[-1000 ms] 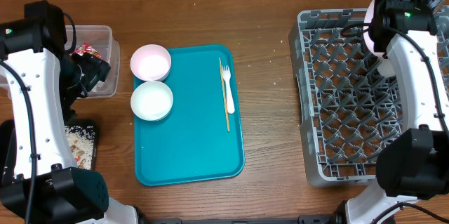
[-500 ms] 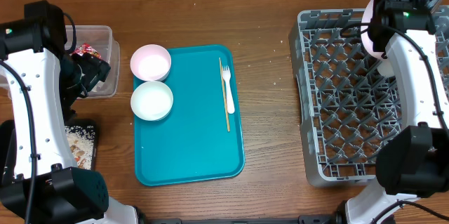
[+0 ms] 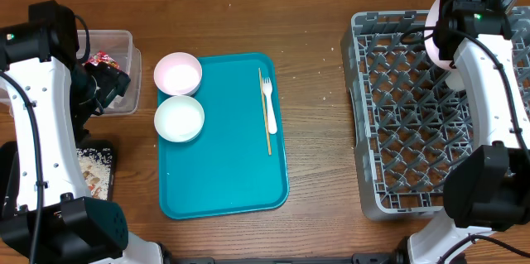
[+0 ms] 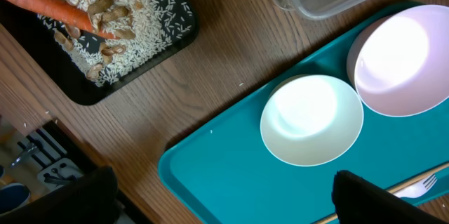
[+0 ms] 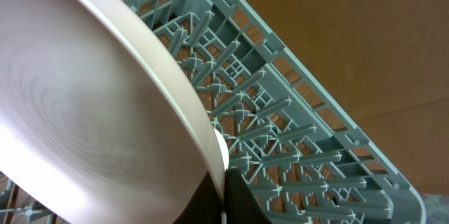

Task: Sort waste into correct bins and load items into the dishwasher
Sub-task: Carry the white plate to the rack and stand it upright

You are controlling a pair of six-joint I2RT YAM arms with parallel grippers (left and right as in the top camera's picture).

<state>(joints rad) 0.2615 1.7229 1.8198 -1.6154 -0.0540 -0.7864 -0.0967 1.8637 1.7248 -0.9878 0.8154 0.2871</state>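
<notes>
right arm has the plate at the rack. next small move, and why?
Probably ease the right gripper straight down so the plate slots on edge between the pegs of the dish rack, and only then open. The plate is clamped by its rim and tilted over the rack's far corner, and it does not look seated yet.

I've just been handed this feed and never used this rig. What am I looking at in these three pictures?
Two white robot arms sit at a wooden table. The wide picture looks straight down; the other two come from cameras on each wrist. The right gripper is shut on a pale pink plate, over the grey dish rack. The left gripper is open and empty. A teal tray carries a pink bowl, a white bowl and a fork. A black tray holds rice and a carrot, near a clear tub.
</notes>
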